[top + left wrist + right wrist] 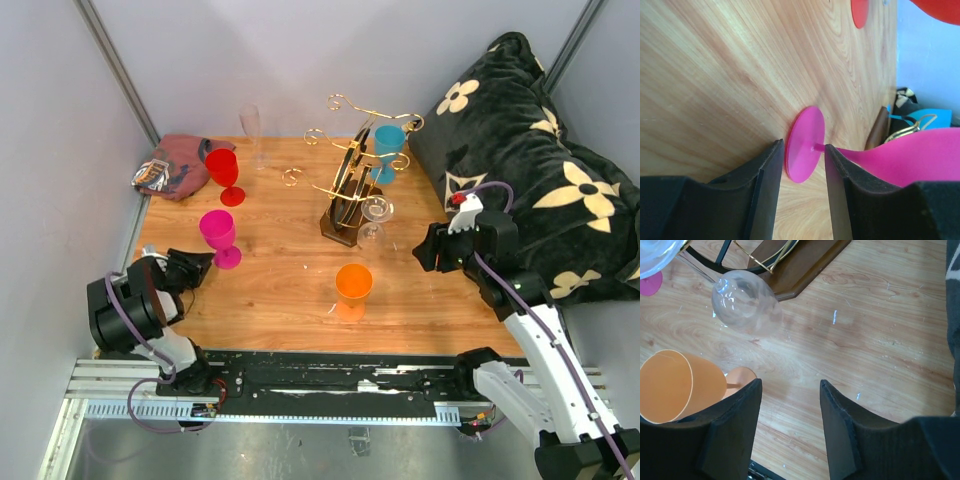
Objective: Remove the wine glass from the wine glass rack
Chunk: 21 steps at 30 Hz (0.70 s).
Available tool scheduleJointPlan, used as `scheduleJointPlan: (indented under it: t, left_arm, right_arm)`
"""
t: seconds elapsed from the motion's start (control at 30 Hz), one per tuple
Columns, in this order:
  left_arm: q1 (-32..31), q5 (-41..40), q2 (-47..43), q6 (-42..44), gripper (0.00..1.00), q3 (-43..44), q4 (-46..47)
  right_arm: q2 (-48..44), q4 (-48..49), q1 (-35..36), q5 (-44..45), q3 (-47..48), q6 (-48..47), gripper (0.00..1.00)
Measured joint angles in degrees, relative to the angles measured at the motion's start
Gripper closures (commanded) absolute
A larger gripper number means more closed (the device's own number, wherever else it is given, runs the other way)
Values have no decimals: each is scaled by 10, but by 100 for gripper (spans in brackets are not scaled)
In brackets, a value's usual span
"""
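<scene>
The wine glass rack [343, 205] has a dark wooden base and gold wire arms and stands mid-table. A clear wine glass [376, 214] hangs upside down on its near right side, and a blue glass [388, 146] stands upright on the table farther back. In the right wrist view the clear bowl [745, 302] sits beside the rack base [802, 262]. My right gripper [429, 250] is open and empty, right of the clear glass and apart from it; its jaws [790, 385] stand wide over bare wood. My left gripper [196, 266] is open beside a magenta glass [219, 236], whose foot [805, 144] lies just past the fingertips.
An orange glass [353, 284] stands in front of the rack and shows left of my right fingers [675, 385]. A red glass [223, 172], a clear flute [250, 130] and a crumpled cloth [172, 165] are at the back left. A black flowered pillow [530, 150] fills the right side.
</scene>
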Motion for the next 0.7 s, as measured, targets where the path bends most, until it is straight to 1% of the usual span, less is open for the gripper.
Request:
scheduleJointPlan:
  t: [0.13, 0.27, 0.37, 0.47, 0.6, 0.7]
  left_arm:
    - [3, -39, -70, 27, 52, 12, -103]
    - [3, -77, -146, 50, 48, 24, -202]
    - [3, -97, -191, 63, 47, 35, -255]
    - [4, -108, -215, 69, 48, 45, -292]
    - [4, -110, -218, 73, 48, 48, -316]
    - [4, -110, -219, 73, 48, 48, -325]
  right_arm:
    - [10, -3, 0, -7, 5, -26, 51]
    - [13, 2, 0, -22, 14, -46, 50]
    - [13, 14, 0, -30, 19, -43, 51]
    - [15, 24, 0, -44, 29, -31, 55]
    - [28, 33, 11, -62, 67, -45, 56]
    - [28, 36, 71, -29, 88, -84, 56]
